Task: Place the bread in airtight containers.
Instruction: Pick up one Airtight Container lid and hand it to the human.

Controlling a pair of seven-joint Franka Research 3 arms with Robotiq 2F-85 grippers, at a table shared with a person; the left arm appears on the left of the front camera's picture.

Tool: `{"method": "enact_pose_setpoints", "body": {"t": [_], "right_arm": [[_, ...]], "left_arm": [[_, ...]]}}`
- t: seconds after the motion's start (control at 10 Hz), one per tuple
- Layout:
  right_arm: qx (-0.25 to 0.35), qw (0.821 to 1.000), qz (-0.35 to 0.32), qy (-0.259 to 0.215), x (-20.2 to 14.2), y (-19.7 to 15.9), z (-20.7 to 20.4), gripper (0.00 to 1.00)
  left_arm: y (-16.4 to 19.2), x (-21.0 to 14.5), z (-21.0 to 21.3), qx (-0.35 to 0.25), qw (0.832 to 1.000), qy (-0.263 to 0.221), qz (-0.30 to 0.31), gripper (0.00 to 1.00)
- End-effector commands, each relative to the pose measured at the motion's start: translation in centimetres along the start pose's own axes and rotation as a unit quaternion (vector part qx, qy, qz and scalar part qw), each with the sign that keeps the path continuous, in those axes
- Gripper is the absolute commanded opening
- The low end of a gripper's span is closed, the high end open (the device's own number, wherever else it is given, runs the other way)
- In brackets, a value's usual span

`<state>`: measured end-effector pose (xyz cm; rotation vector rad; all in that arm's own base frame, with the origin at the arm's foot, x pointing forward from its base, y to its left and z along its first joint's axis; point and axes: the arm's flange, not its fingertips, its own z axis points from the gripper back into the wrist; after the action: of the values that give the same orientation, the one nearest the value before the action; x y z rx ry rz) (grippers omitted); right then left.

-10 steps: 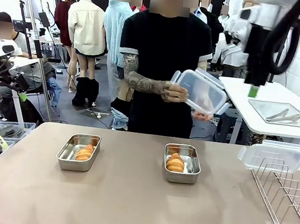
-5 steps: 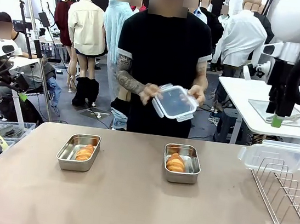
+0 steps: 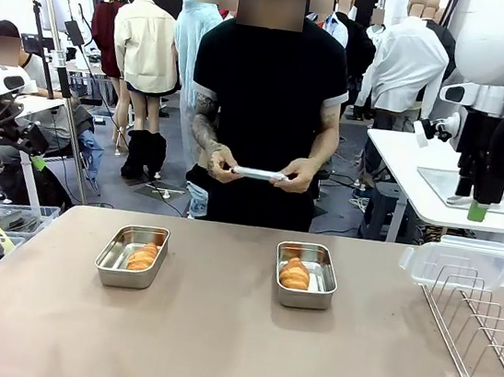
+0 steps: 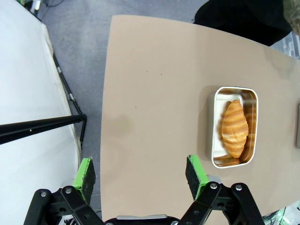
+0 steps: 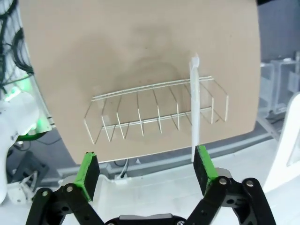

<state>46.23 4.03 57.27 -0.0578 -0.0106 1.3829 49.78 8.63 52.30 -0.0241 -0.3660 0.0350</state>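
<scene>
Right arm (image 3: 503, 45) is raised high on the rack (image 3: 481, 321) side. Its forearm hangs vertical, with the right gripper (image 3: 478, 213) pointing straight down, well above the bench (image 3: 212, 351). In the right wrist view its jaws are wide apart with nothing between them, and the rack is below and ahead. Left gripper (image 4: 140, 176) is also spread wide and empty, aimed down at the bench edge on the side far from the rack, touching nothing.

Two tins sit flat on the bench, both uncovered. Right tin (image 3: 301, 299), the one nearer the rack, holds the right croissant (image 3: 295, 273), lying lengthwise mid-tin. Left tin (image 3: 124, 279), farther from the rack, holds the left croissant (image 3: 142, 257). In the left wrist view that croissant runs along the tin's length.

A person stands across the bench beyond the tins, elbows bent and forearms drawn in at waist height. Rack-side hand (image 3: 297, 174) and other hand (image 3: 221, 160) pinch the two ends of the held lid (image 3: 259, 174). It is clear, kept flat and seen edge-on, well above the bench and well apart from the rack. Spare lid (image 3: 461, 262), also clear, stands on edge against the rack's far end, touching it.
</scene>
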Motion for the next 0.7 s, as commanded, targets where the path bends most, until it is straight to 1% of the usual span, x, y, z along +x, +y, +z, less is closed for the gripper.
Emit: {"method": "enact_pose_setpoints", "body": {"t": [0.0,0.6], "right_arm": [[0.004,1.0,-0.013,-0.014,0.1,-0.07,0.16,1.0],[0.004,1.0,-0.013,-0.014,0.1,-0.07,0.16,1.0]], "left_arm": [[0.03,0.02,0.18,0.001,1.0,-0.002,0.003,1.0],[0.03,0.02,0.18,0.001,1.0,-0.002,0.003,1.0]]}}
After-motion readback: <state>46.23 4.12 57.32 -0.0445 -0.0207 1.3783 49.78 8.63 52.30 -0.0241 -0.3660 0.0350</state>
